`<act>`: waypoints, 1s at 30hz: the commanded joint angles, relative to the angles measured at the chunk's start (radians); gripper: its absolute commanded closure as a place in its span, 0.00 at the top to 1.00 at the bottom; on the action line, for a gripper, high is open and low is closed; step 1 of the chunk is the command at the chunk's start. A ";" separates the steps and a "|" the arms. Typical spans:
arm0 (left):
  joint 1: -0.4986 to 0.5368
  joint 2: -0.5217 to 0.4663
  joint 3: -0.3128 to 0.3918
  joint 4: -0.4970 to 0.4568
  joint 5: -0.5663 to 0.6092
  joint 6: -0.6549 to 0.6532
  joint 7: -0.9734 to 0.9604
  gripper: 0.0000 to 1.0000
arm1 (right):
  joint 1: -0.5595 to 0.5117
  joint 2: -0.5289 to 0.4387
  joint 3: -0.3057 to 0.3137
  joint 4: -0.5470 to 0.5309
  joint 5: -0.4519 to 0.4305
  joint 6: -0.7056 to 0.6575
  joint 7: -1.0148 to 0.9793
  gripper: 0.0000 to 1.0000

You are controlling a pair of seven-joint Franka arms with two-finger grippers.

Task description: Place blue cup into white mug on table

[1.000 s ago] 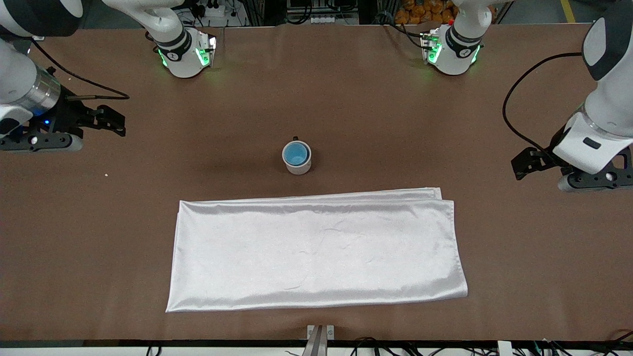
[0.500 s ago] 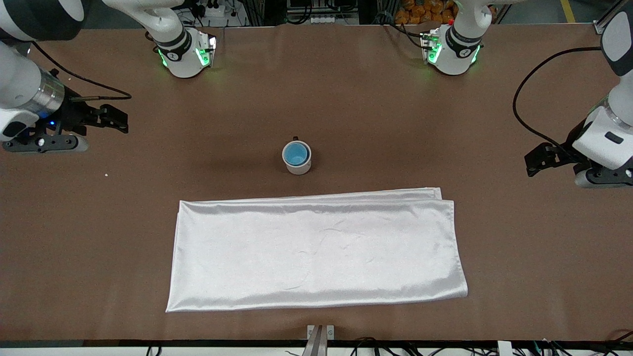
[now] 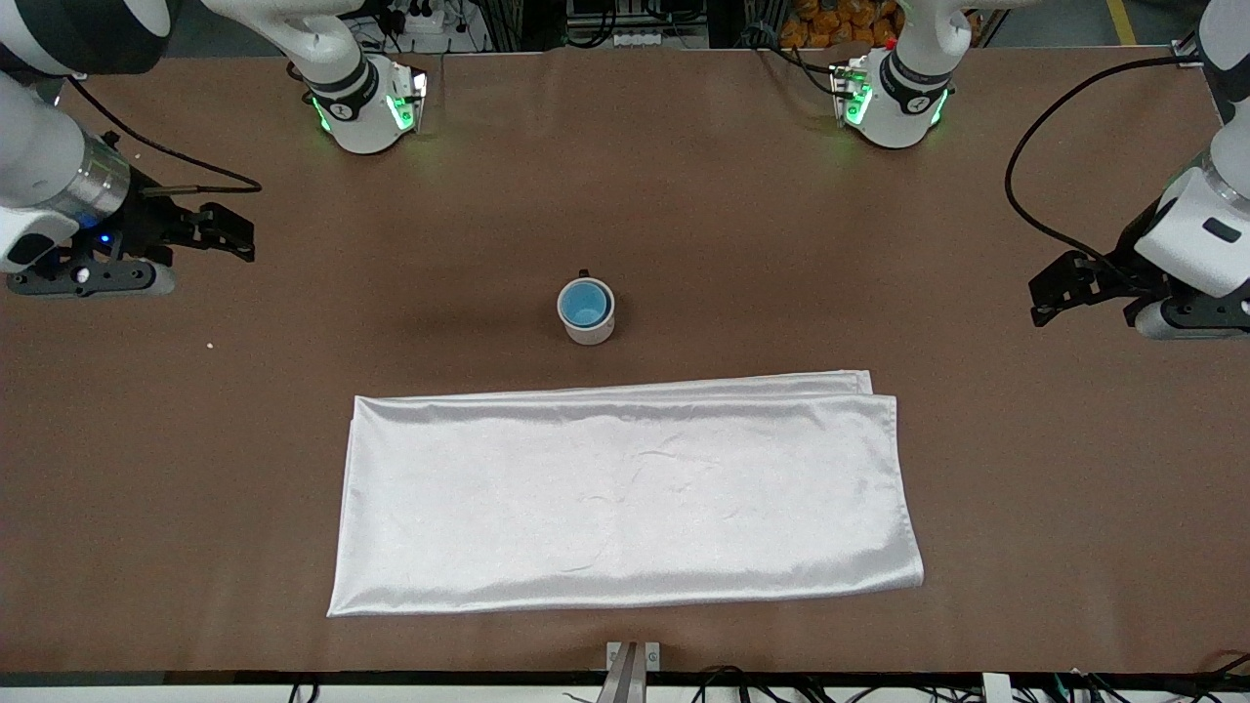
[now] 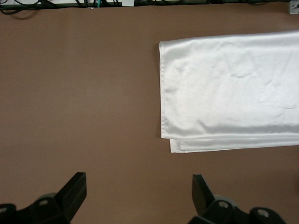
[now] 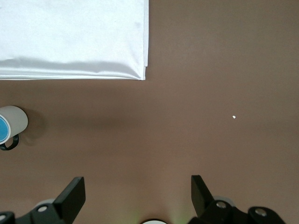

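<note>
The white mug (image 3: 589, 327) stands upright in the middle of the brown table (image 3: 742, 244). The blue cup (image 3: 586, 303) sits inside it. Both also show in the right wrist view, the mug (image 5: 15, 119) and the cup (image 5: 3, 129) at the frame's edge. My left gripper (image 3: 1050, 293) is open and empty, up over the table at the left arm's end; in its own view (image 4: 139, 189) only bare table lies between the fingers. My right gripper (image 3: 229, 236) is open and empty over the right arm's end, with bare table below it in its wrist view (image 5: 138, 189).
A shiny white folded cloth (image 3: 625, 493) lies nearer the front camera than the mug; it also shows in the left wrist view (image 4: 229, 88) and the right wrist view (image 5: 70, 37). A small white speck (image 3: 211, 344) lies near the right arm's end.
My left gripper has drawn away from the middle and risen toward the left arm's end. My right gripper has shifted slightly. The mug and cup have not moved.
</note>
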 commanded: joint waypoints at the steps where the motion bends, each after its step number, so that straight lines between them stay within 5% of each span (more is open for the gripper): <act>1: -0.011 -0.015 0.018 -0.009 -0.042 -0.012 0.023 1.00 | -0.007 -0.035 0.004 -0.039 0.016 0.017 -0.011 1.00; 30: -0.011 -0.058 0.026 -0.071 -0.050 -0.038 0.001 1.00 | -0.023 -0.036 0.001 0.025 0.021 0.115 0.002 1.00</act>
